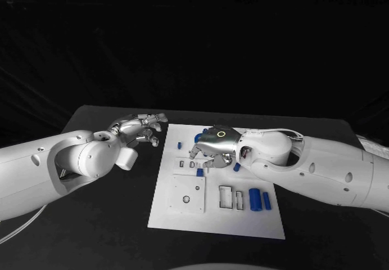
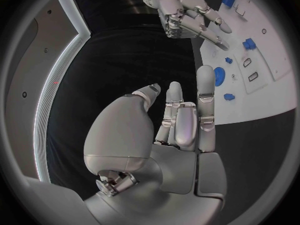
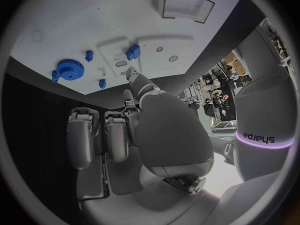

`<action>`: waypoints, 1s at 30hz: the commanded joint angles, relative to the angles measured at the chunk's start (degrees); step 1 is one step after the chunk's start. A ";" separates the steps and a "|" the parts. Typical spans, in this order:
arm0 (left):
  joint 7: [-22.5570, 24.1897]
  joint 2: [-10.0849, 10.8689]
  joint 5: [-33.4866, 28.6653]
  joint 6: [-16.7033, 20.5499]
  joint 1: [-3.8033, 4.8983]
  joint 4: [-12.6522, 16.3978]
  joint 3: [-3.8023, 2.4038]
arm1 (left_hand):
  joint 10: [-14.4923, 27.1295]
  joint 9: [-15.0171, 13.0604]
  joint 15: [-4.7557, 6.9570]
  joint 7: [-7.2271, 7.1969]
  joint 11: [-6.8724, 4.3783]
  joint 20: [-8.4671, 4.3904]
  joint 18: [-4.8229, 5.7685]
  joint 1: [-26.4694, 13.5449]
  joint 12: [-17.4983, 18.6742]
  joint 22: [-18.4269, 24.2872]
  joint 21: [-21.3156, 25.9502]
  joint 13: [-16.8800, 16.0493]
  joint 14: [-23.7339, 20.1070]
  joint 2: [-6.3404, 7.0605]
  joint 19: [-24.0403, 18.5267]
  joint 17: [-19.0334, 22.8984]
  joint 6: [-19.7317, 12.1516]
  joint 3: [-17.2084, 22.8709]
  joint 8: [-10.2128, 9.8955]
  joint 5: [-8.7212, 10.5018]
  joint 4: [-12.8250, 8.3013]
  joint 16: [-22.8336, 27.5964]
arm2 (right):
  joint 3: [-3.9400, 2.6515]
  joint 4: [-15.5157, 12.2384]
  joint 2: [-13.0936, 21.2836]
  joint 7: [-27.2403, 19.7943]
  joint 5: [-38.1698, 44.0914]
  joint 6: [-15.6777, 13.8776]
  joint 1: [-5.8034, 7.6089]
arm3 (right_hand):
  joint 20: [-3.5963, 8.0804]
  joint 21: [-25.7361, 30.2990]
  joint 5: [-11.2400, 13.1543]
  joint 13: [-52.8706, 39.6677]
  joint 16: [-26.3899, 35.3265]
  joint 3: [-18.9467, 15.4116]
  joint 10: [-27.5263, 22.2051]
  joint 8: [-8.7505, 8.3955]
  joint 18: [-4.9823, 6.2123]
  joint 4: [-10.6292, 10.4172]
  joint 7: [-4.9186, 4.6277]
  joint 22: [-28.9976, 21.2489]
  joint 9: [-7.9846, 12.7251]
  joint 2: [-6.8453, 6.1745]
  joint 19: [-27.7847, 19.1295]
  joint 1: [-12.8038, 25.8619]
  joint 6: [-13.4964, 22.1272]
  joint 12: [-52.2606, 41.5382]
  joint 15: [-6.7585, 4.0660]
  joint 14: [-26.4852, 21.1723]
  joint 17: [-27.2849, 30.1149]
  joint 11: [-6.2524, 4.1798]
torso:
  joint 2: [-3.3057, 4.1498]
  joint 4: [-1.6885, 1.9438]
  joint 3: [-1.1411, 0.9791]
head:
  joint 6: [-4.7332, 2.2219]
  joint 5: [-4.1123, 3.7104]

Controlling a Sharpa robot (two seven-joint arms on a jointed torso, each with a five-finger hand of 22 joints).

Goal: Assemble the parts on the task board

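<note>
The flat white rectangular task board (image 1: 217,211) lies in the middle of a matte black table (image 1: 97,230), with a dark black backdrop behind it. On the board, the small blue plastic parts sit in two groups: two blue cylindrical pins (image 1: 260,199) lie side by side well behind the right hand, toward the robot, beside a row of rectangular recessed slots (image 1: 231,197); a small blue peg (image 1: 179,145) stands between the two hands. The right wrist view shows a round blue toothed gear (image 3: 69,69), a blue block-shaped piece (image 3: 132,51) and two small blue studs (image 3: 89,55) just ahead of the right hand's fingertips, apart from them.

The silver many-fingered right hand (image 1: 215,148) hovers well above the far half of the board, fingers pointing down toward the small slots; in its wrist view the fingers are folded toward the palm with one extended, and nothing shows in its grasp. The silver left hand (image 1: 139,130) hangs over the bare table just beside the board's far left corner, off the plate. Its fingers are straight and close together, holding nothing; the gear (image 2: 219,76) lies well to the right of its fingertips
</note>
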State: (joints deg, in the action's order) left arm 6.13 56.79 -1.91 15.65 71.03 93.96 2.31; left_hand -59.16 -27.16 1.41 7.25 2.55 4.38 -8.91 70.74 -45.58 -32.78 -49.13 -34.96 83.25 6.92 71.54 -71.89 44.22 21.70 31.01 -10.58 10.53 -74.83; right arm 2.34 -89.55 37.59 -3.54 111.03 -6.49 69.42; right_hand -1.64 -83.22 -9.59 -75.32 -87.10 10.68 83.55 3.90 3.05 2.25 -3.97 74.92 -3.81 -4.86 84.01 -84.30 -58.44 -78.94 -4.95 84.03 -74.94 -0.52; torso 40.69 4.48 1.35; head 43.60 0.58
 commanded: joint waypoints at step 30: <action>5.22 0.32 -4.25 3.07 -0.01 -0.34 -0.05 | 0.42 0.36 0.06 0.19 0.15 0.14 -1.15 1.20 -0.09 0.35 0.52 0.41 -0.50 -0.14 -0.18 0.04 -0.26 -0.31 0.08 -0.22 -0.61 0.24 | 1.21 0.26 -1.00 -0.36 6.55 6.79 -0.53 | 0.78 -0.06 1.83 -7.87 -0.33 2.34 1.66 0.56 -0.27 2.34 0.83 2.21 -0.39 -0.31 0.42 0.45 -1.38 -1.17 -0.66 5.10 -11.04 -1.35 | 0.53 0.60 0.33 | 1.16 0.49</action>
State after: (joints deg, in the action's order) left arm 10.79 57.20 -5.75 18.74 71.00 93.58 2.30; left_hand -59.17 -26.85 1.42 7.25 2.55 4.38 -8.90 71.24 -45.58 -32.50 -48.93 -34.62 83.24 6.87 71.54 -71.91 44.21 21.39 31.01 -10.58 10.20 -74.83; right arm 3.53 -89.28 36.66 -3.69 116.39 -1.46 68.95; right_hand -1.23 -83.22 -8.10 -75.31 -87.10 12.82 83.54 4.19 3.04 4.36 -3.07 74.90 -4.14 -5.02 84.01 -84.14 -59.37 -79.77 -5.34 84.04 -74.92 -0.94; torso 41.20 5.10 1.63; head 44.75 1.04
